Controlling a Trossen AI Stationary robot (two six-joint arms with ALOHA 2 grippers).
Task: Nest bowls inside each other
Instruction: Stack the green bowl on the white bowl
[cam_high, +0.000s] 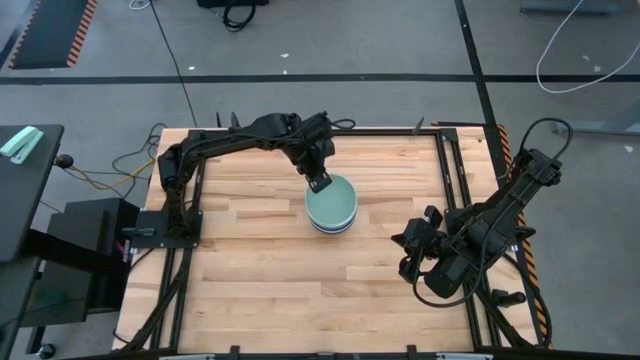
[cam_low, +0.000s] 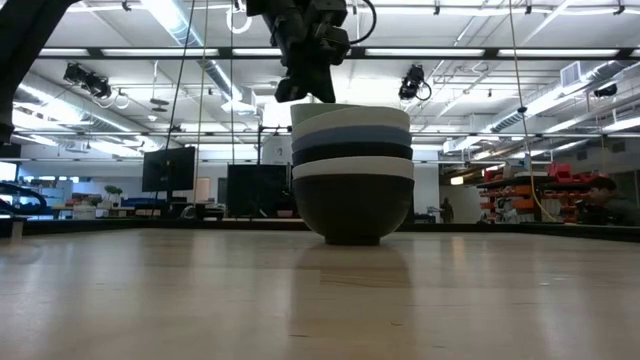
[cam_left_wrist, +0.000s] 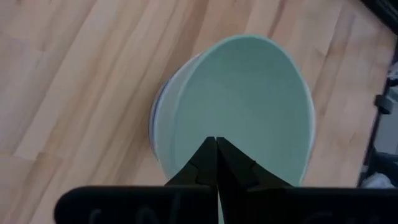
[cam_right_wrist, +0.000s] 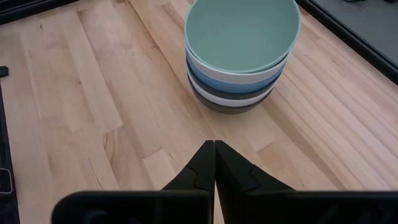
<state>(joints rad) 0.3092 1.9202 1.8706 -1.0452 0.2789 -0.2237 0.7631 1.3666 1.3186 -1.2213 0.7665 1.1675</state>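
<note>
One stack: every bowl in view sits nested in a single pile near the middle of the wooden table.
Top of pile: pale mint green bowl, mouth up, sitting tilted.
Bands under it, downward: white bowl, blue bowl, a black rim, a second white rim, then the dark bottom bowl resting on the wood.
Count by colour: one mint, one blue, two white, two black (six layers by my reading of the rims; only edges show below the top one).
Loose bowls: none visible elsewhere on the table.
Left gripper: fingers pressed together, pinching nothing, poised just above the far rim of the mint bowl; whether it touches the rim I cannot tell.
Right gripper: fingers pressed together and empty, parked in the air near the table's right edge, well apart from the pile.
Handling, judged: smooth, rigid, thin-walled and probably light, so a bowl should lift easily but could slip in a loose pinch (a glossy surface offers little friction).
Where to hold, judged: pinch the rim wall, one finger inside and one outside; the rounded outer side gives no purchase.
Risk, judged: the pile is tall, so a sideways nudge at the rim could shift or tip it.
Progress, judged: nesting looks complete.
</note>
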